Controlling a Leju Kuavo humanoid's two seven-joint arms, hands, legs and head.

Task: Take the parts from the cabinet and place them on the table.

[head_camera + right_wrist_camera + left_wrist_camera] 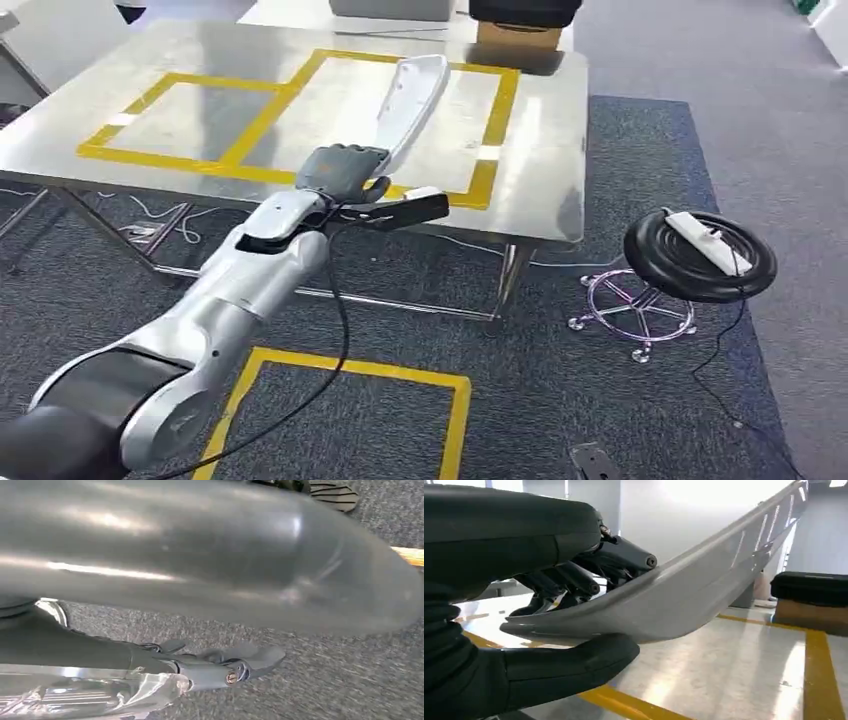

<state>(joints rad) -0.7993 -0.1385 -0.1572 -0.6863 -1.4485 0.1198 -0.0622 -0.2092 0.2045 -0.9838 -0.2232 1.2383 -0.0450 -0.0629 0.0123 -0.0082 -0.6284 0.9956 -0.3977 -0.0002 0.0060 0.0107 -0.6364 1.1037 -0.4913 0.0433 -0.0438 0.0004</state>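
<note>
Nearest to me, head cam: left arm (200,320), silver w/ dark upper section, reaching fwd from lower left toward the table (540,190). Left hand (345,172) holds one white part (415,100), a long curved panel, at its lower end; panel stands tilted up and away over the table's near edge, w/ its top over the yellow tape rectangles (300,110). Left wrist cam confirms the grip: dark fingers (624,560) on one face of the part (704,585), thick thumb (574,665) on the other, panel pinched between; steel table top w/ yellow tape (819,680) beneath it, part not touching the surface as far as I can see. Table: shiny metal, tape forming two adjoining boxes. Far edge of table: brown cardboard box (518,34) w/ a black case (524,10) on top. Right of table, on grey carpet: black round stool (700,255) on chrome base, w/ a white power strip (708,238) lying on the seat. Floor near me: another yellow tape square (400,372). Right hand (235,667), right wrist cam: grey fingers seen over the carpet, nothing seen in them, but can't tell if spread or curled. Clear plastic wrap (100,695) around that wrist.
</note>
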